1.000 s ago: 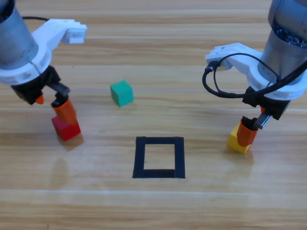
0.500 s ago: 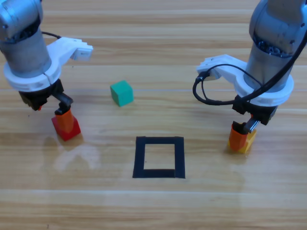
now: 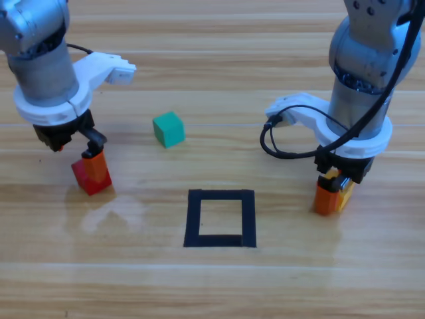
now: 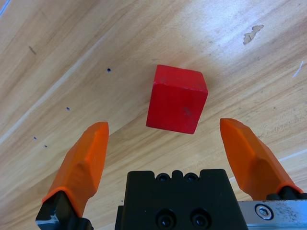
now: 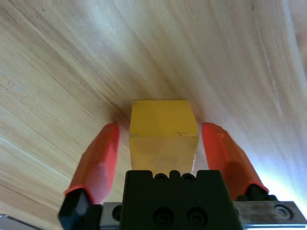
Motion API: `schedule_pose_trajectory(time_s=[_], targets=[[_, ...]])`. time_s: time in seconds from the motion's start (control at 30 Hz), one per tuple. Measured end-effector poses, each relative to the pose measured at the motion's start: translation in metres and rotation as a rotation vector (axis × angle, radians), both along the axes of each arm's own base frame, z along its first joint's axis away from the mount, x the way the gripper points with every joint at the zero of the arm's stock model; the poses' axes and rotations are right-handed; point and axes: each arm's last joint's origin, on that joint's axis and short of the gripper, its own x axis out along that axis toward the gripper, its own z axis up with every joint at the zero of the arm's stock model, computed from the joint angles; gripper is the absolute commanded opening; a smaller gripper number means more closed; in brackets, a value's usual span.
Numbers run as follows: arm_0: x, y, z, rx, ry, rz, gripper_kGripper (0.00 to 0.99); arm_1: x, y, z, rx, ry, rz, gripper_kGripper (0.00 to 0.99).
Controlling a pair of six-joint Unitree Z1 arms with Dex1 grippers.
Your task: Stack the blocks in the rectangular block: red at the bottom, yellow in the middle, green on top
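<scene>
The red cube (image 3: pixel 85 181) lies on the wood at the left. My left gripper (image 3: pixel 83 163) hangs over it, open. In the left wrist view the red cube (image 4: pixel 177 98) sits just ahead of the widely spread jaws of my left gripper (image 4: pixel 165 125), touching neither. At the right, my right gripper (image 3: pixel 334 193) is down at the yellow cube (image 3: pixel 346 197). The right wrist view has the yellow cube (image 5: pixel 163 132) between the jaws of my right gripper (image 5: pixel 160 127), open with a small gap on each side. The green cube (image 3: pixel 169 129) stands alone at the upper middle. The black tape rectangle (image 3: pixel 194 219) holds nothing.
A black cable (image 3: pixel 282 143) loops from the right wrist on its left side. Bare wood lies between the tape rectangle and each arm.
Both arms have swung inward and turned more upright over their cubes. The right gripper's jaws have come down around the yellow cube. No cube has moved.
</scene>
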Motion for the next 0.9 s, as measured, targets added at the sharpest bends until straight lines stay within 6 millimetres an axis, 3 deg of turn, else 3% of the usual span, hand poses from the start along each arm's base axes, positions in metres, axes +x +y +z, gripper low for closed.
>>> schedule_pose_trajectory(time_s=[0.07,0.13,0.47,0.7,0.9], targets=[[0.001,-0.002,-0.004,0.004,0.008,-0.004,0.988,0.002,0.001,0.001,0.004,-0.005,0.0,0.16],[0.001,-0.004,-0.007,0.008,0.017,-0.008,0.988,0.002,0.002,0.001,0.005,-0.006,0.0,0.0],[0.004,-0.015,-0.012,0.013,0.028,-0.032,0.96,0.0,-0.007,0.005,-0.102,-0.045,-0.092,0.0],[0.005,-0.016,-0.02,0.025,0.053,-0.036,0.945,-0.003,-0.01,0.059,-0.018,-0.125,-0.239,0.0],[0.01,-0.019,-0.021,0.025,0.054,-0.036,0.94,0.004,0.004,0.071,0.113,-0.074,-0.343,0.0]])
